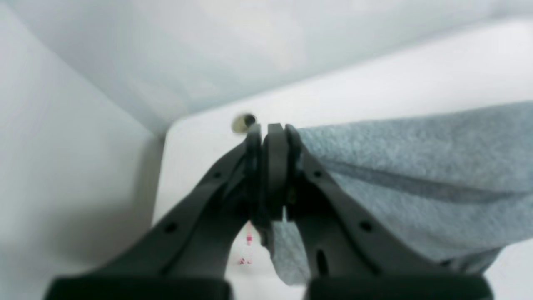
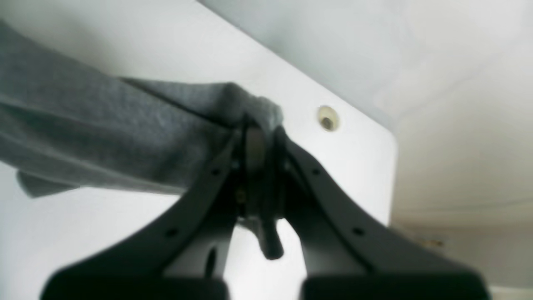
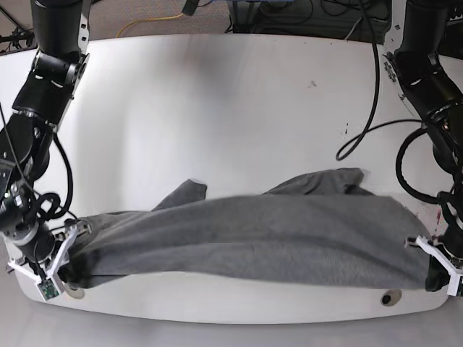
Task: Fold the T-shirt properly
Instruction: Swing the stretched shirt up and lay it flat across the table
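The white tabletop (image 3: 239, 108) carries everything, and most of its far half lies bare. Across its near part the T-shirt (image 3: 246, 242) is stretched as a long grey band from one near corner to the other, with a sleeve (image 3: 181, 194) and a bunched lump of cloth (image 3: 322, 181) trailing on the far side. This looks like the spreading or carrying stage of the fold: the cloth is held taut by two ends, and no neat fold shows yet.

The right gripper (image 2: 260, 137) has its fingers pinched tight on a gathered corner of the shirt near the tabletop's rounded corner. The left gripper (image 1: 270, 133) is likewise closed; its fingers clamp the shirt's edge, which hangs away to one side in the wrist view.

The next move, as I judge it, calls for both arms to travel together, keeping the cloth taut while laying it flat or carrying the held edge over the rest. Uneven pull would skew the fold.

Little stands in the way. A black cable (image 3: 372, 94) loops over the tabletop beside the left arm, close to the shirt. A small round hole (image 3: 388, 298) sits just beside the near edge, below the cloth.
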Controlling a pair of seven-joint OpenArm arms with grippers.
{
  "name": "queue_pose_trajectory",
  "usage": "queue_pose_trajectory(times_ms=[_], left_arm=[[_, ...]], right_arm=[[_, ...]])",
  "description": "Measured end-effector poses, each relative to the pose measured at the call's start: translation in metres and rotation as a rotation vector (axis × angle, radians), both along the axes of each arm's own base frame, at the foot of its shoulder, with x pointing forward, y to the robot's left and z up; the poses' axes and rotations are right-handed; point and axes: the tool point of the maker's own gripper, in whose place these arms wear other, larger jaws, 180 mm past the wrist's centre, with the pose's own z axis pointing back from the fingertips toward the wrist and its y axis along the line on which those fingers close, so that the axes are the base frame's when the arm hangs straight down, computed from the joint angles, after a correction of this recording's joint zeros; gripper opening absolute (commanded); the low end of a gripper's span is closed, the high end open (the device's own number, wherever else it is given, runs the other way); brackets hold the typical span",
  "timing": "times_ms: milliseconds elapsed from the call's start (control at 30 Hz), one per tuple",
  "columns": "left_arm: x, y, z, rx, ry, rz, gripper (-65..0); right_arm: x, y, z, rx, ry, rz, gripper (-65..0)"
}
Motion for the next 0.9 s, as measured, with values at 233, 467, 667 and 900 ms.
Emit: queue_pose_trajectory(times_ms=[233, 467, 667, 900], left_arm=[[0.011, 0.012, 0.05, -0.036, -0.079, 0.042, -65.0], [0.011, 0.022, 0.104, -0.018, -0.18, 0.06, -65.0], [0.01, 0.027, 0.16, -0.037, -0.294, 0.065, -65.0], [0.01, 0.044, 0.219, -0.083, -0.38, 0.072, -65.0]], right_arm=[[0.033, 0.004, 0.051, -0.036, -0.053, 0.044, -65.0], [0.052, 0.001, 0.099, -0.132, -0.097, 0.02, -65.0], [0.061, 0.015, 0.152, -0.191, -0.183, 0.042, -65.0], [0.065, 0.01, 0.206, -0.217, -0.241, 0.017, -65.0]])
